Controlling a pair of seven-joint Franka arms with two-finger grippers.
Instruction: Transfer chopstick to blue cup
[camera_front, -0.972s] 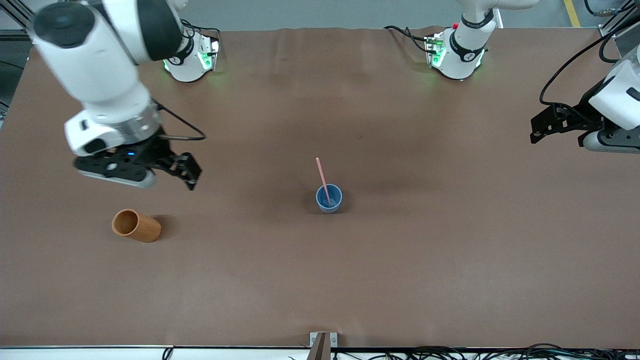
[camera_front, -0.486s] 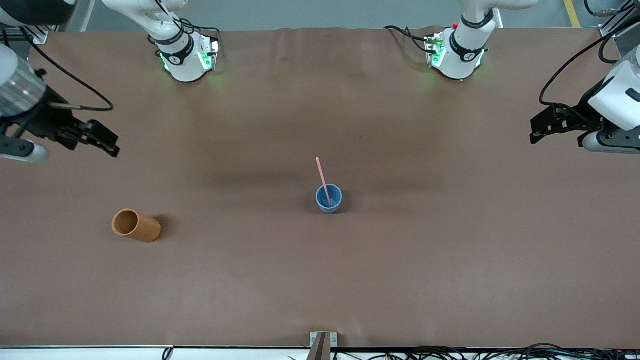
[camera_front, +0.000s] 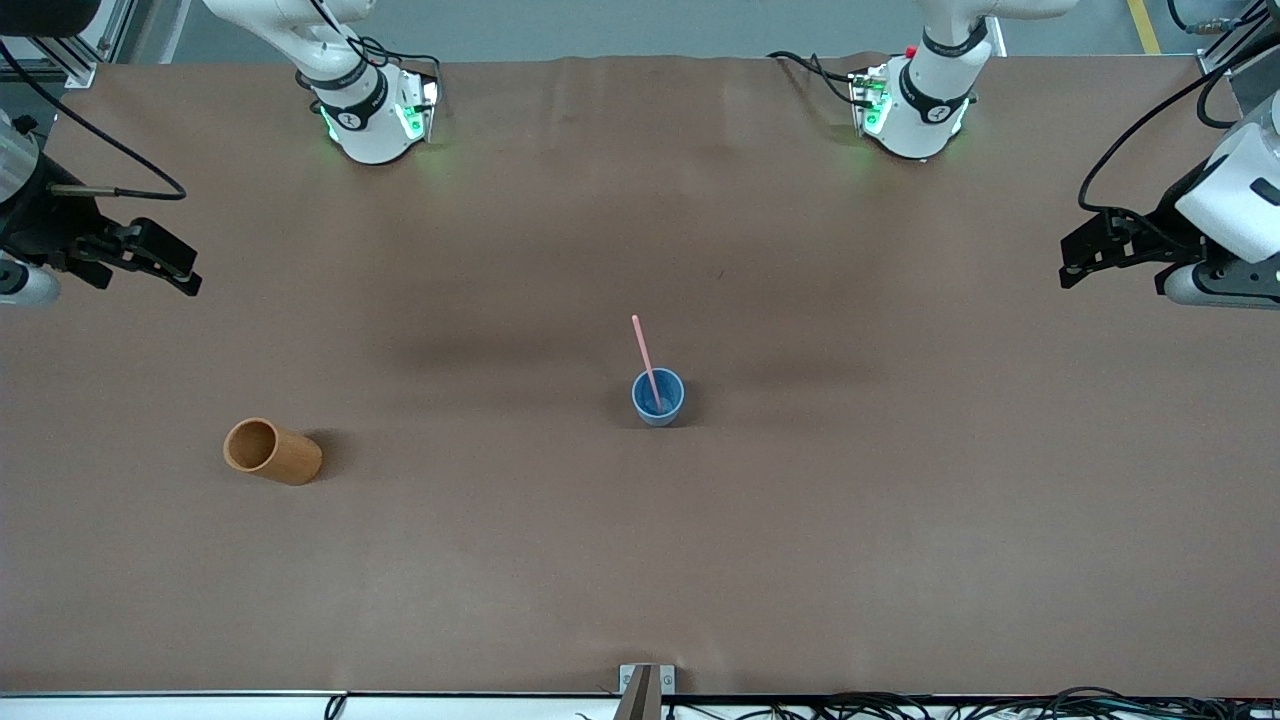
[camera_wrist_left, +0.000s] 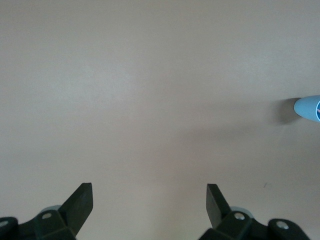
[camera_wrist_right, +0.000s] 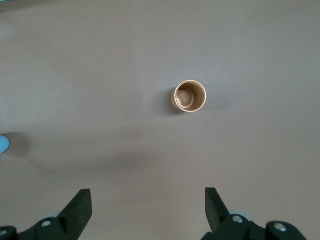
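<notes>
Leaning pale-pink chopstick (camera_front: 645, 358) stands in blue cup (camera_front: 658, 397) at table (camera_front: 900, 520) centre | right hand (camera_front: 150, 262) spread, withdrawn toward its table end | left hand (camera_front: 1100, 248) spread, waiting, unmoved

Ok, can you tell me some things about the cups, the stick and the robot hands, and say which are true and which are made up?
1. The chopstick stands in the blue cup. True.
2. The orange-brown cup has a chopstick in it. False: it holds nothing.
3. The right gripper is holding the chopstick. False: it is open and holds nothing, up over the right arm's end of the table.
4. The left gripper is open and holds nothing. True: it waits over the left arm's end of the table.
5. The blue cup is tipped on its side. False: it stands upright.
</notes>
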